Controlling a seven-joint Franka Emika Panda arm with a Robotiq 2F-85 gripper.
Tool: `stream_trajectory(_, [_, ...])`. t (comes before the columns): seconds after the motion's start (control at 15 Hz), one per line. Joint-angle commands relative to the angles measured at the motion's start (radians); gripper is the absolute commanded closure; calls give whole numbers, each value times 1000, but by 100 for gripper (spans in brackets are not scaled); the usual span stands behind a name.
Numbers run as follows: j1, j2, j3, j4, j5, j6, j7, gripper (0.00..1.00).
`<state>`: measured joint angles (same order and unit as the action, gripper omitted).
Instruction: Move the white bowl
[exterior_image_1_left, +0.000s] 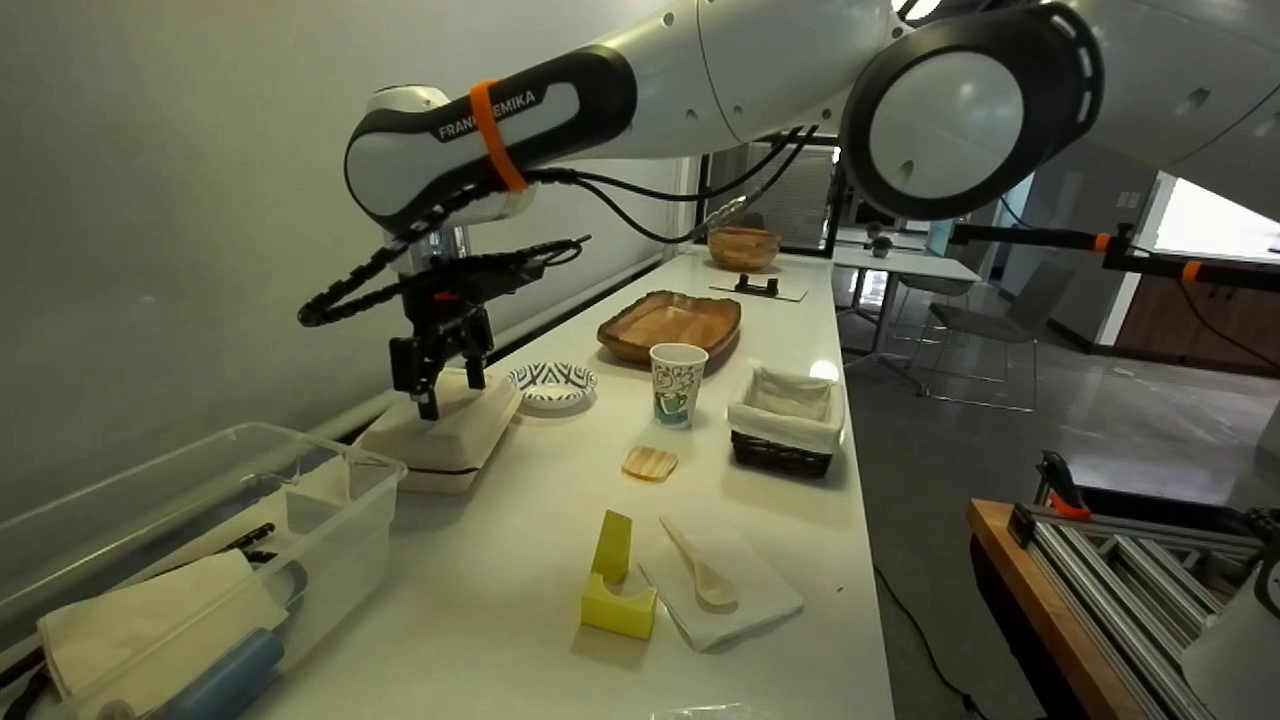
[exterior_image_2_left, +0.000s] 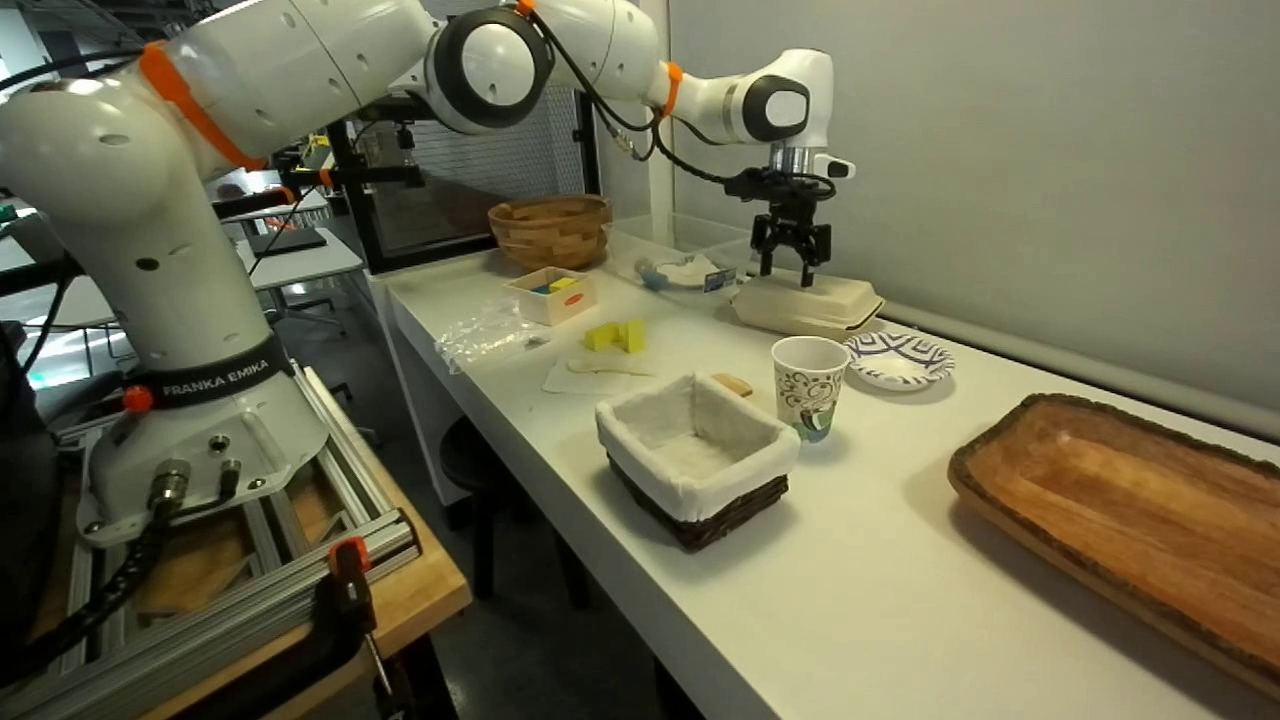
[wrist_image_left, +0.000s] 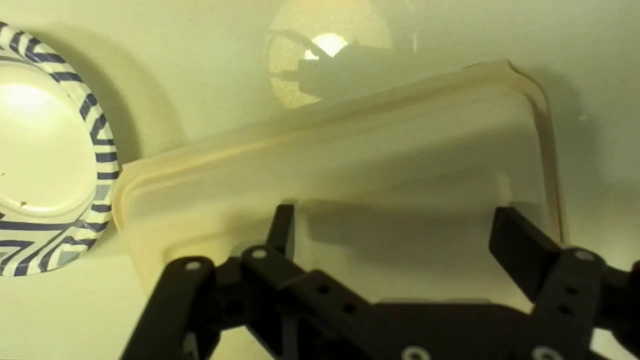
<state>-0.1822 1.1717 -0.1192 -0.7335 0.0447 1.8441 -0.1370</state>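
Claw (wrist_image_left: 395, 210): fingers (wrist_image_left: 522, 247) spread well apart, aimed down over the white bowl (exterior_image_2_left: 808, 308). From where I'm standing I can't tell if the tips touch the lid or just hover above it.

White bowl: on the worktop (exterior_image_1_left: 500, 600) near the wall (exterior_image_1_left: 150, 200), squarish, two halves stacked, between the clear bin (exterior_image_1_left: 365, 540) and the striped dish (exterior_image_1_left: 553, 384). In the wrist view its lower part disappears behind the claw, so no clue about that edge.

Striped dish: sliced off by the left edge of the wrist view. Rim's right by the bowl's corner, but touching or just beside? Can't say.

Clear bin: white papery stuff (exterior_image_1_left: 165, 605) and a blue thing (exterior_image_1_left: 225, 675) in there, kind of a jumble, couldn't tell you what exactly.

Paper cup (exterior_image_1_left: 679, 385): blocks a bit of the wooden tray (exterior_image_1_left: 672, 328).

Wooden tray (exterior_image_2_left: 1130, 500): runs off the side in an exterior view.

Wood piece (exterior_image_2_left: 733, 384): partly hidden behind the lined basket (exterior_image_2_left: 700, 488) in an exterior view.

Crumpled plastic (exterior_image_2_left: 495, 335): see-through, shiny, outline's a pain to follow.

Small box (exterior_image_2_left: 552, 312): yellow and blue bits (exterior_image_2_left: 562, 286) inside, too tiny to name.

Arm (exterior_image_1_left: 780, 70): top chopped off in both exterior views.
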Motion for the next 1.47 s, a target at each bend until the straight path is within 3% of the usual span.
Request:
stream_trajectory(0.0, [-6,-57,17,-66,45,7,69,0])
stream_trajectory(0.27, [12,-84,11,-46,107,-5,294,0])
stream_trajectory(0.33, [1,-48,14,-8,81,0,203,0])
stream_trajectory(0.67, [2,-52,13,-6,81,0,211,0])
stream_trajectory(0.73, [13,-44,-4,-3,62,45,221,0])
stream_trajectory(1.07, [41,-22,-35,2,82,-20,532,0])
stream_trajectory(1.4, [38,19,-28,24,112,-3,800,0])
